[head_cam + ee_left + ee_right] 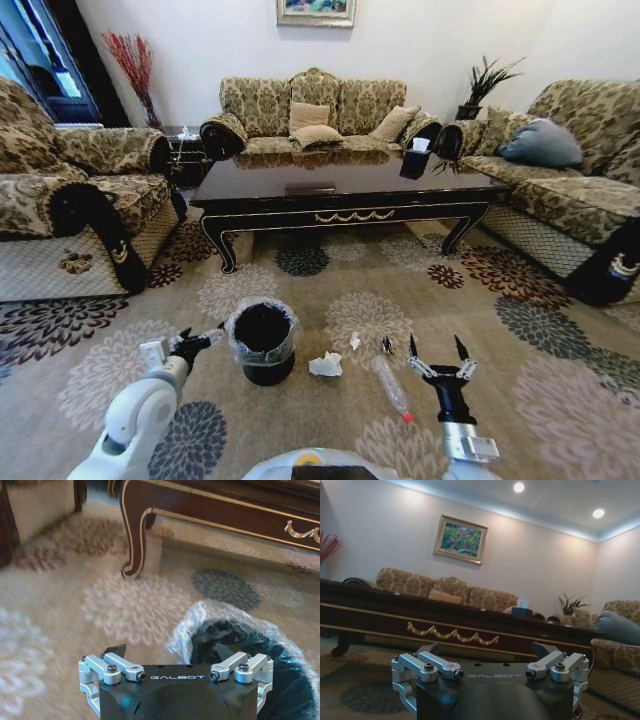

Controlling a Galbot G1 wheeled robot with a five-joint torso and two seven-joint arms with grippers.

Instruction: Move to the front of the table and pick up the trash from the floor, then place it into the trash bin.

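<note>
floor (330,300): beige-tan carpet with large round flower medallions in brown, dark blue and cream; runs from the robot up to the sofas.
table (340,185): long, low, glossy dark brown; curved legs; gold swag ornament on the front apron; stands mid-room beyond the litter. A small box sits on the tabletop's far right corner.
trash bin (262,345): small round black bucket, crinkly clear bag folded over the rim; stands on the carpet between robot and table, left of the litter. Inside looks dark; contents cannot be made out.
plastic bottle (390,385): clear, red cap toward the robot; lies on its side on the carpet, just left of the right gripper.
paper wad (326,365): crumpled, white; on the carpet just right of the bin, not touching it.
white scrap (355,341): tiny, on the carpet a little beyond the wad.
dark bit (387,346): small, near the bottle's far end; too small to identify.
writing: "GALBOT" in white on both gripper bodies, read in the wrist views.
left gripper (203,341): arm bent low at front left, pointing toward the bin; fingers spread, nothing between them, close beside the bin's rim.
right gripper (437,349): arm extended forward at front right, low over the carpet, aimed level at the table; fingers spread wide, holding nothing.
</note>
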